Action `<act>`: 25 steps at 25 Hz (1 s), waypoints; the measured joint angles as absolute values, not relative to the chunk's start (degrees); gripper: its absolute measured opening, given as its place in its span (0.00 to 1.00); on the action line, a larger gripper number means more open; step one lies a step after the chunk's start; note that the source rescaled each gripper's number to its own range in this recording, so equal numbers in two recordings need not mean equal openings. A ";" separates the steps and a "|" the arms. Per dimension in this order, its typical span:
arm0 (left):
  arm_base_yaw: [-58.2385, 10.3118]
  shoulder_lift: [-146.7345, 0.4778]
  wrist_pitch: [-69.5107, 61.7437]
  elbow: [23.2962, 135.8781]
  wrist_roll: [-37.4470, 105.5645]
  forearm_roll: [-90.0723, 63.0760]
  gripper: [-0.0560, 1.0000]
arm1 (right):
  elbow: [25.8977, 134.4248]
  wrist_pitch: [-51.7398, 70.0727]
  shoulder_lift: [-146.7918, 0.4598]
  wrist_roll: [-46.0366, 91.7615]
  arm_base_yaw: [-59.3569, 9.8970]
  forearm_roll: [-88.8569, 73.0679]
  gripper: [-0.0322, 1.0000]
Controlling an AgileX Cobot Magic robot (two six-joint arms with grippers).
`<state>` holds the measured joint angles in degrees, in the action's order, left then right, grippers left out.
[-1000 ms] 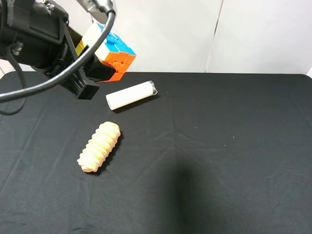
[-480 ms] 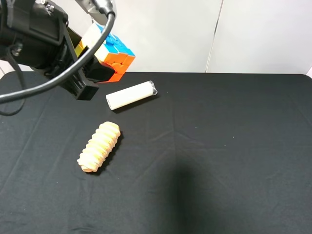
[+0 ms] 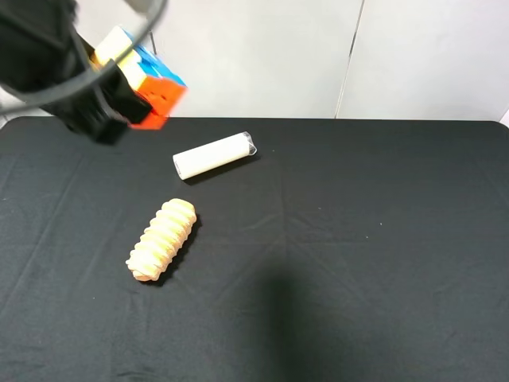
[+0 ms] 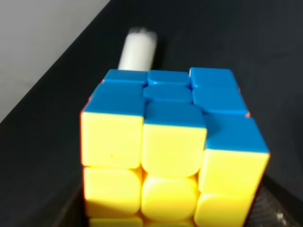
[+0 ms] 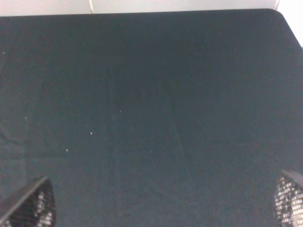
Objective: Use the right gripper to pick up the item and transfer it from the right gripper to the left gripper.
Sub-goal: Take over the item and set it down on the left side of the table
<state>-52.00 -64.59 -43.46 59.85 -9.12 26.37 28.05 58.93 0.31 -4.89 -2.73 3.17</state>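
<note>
Black left gripper, clamped around the small multicoloured plastic puzzle cube, had carried it farther from the white cylinder; black right gripper gaped empty. Handover judged complete.

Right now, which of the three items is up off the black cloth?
The puzzle cube: the left pincer holds it in the air, while the white cylinder and ridged bread roll lie on the cloth.
</note>
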 joint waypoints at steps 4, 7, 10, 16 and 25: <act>-52.00 -64.54 -52.22 65.27 -9.12 26.37 0.05 | 28.05 58.93 0.31 -4.89 -2.73 3.17 0.99; -52.00 -64.54 -59.86 71.00 -9.12 26.52 0.05 | 28.05 58.93 0.31 -4.89 -2.73 3.17 0.99; -52.00 -64.54 -66.33 75.46 -9.12 26.52 0.05 | 28.05 58.93 0.31 -4.89 -2.73 3.17 0.99; -51.93 -64.54 -66.69 78.58 -9.12 28.45 0.05 | 28.05 58.93 0.31 -4.89 -2.73 3.17 0.99; -38.99 -67.24 -66.69 78.69 -7.53 27.39 0.05 | 28.05 58.93 0.31 -4.89 -2.73 3.17 0.99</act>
